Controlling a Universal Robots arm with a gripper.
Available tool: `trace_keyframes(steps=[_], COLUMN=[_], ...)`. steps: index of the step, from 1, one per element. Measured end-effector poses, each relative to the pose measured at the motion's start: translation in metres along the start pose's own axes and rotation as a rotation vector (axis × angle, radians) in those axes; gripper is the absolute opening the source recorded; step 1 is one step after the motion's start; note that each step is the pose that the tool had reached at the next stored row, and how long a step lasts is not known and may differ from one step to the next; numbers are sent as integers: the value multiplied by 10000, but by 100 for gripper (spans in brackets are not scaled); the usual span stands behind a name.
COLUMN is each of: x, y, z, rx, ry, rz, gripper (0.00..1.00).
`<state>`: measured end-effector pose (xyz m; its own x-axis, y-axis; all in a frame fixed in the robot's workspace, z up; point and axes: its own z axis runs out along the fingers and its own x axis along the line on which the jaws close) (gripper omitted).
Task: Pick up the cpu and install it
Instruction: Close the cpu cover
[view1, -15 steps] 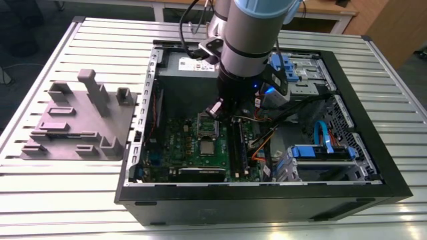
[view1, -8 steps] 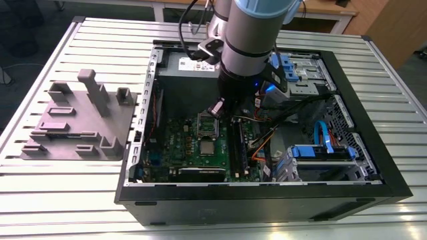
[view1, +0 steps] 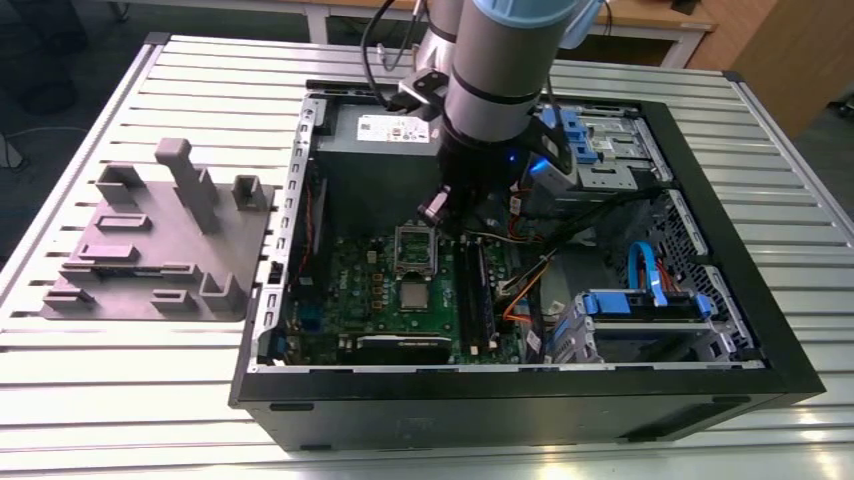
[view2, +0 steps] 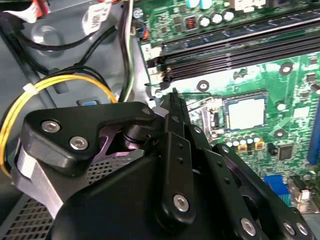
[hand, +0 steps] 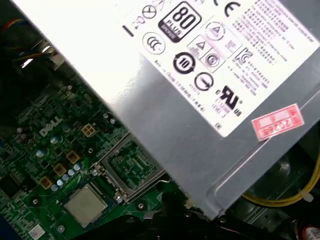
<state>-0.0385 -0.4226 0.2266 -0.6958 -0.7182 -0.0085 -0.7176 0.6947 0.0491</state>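
The end effector (view2: 172, 100) hangs inside the open computer case (view1: 747, 330), its tip low over the motherboard (view1: 387, 290) just beside the socket frame (view1: 416, 247). Its fingers are closed; the second wrist view shows only the black linkage from behind, tapering to a tip near the board. Nothing is seen held in it.

The cpu (view1: 415, 294) lies flat on the motherboard, silvery top upward, a short way from the socket frame on the side toward the case's near wall in the exterior view. It is seated in the socket; judged from this, pickup has been made. The frame appears open, presumably not yet closed over the chip.

The first wrist view shows the cpu (hand: 85, 205) and the socket frame (hand: 131, 167) side by side, with bare green board inside the frame. It also shows the power supply box (hand: 200, 100) overhanging close by. The second wrist view gives the cpu (view2: 246, 112) beyond the end effector's tip, plus yellow cables (view2: 60, 82) near the linkage.

The exterior view alone gives the setting: the case rests on a slatted surface (view1: 107, 380), with a grey fixture block (view1: 154, 245) toward that surface's edge on the exterior view's left.
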Motion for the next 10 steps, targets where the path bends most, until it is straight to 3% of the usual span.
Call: trace_keyframes(steps=[7,10], x=[-27,-29], y=[23,25], z=[57,80], rx=[-24,-87], ry=[-18,-80], rz=[-104,-172], gripper=[10,10])
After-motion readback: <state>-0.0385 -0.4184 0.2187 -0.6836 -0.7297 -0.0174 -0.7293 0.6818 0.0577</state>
